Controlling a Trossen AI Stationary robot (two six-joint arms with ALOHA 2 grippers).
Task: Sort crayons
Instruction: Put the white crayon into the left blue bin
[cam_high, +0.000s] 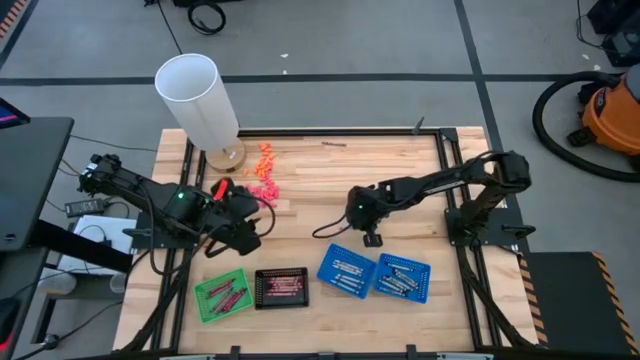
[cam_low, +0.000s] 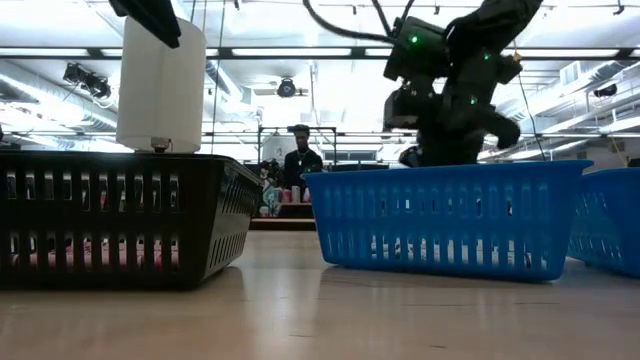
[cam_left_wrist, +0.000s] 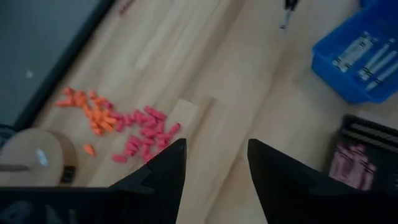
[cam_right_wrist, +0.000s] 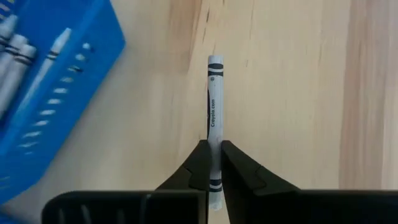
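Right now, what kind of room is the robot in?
Probably a robotics lab or workshop. A wooden table stands on a grey taped floor, an orange shop vacuum sits nearby, and long ceiling lights run over an open room.
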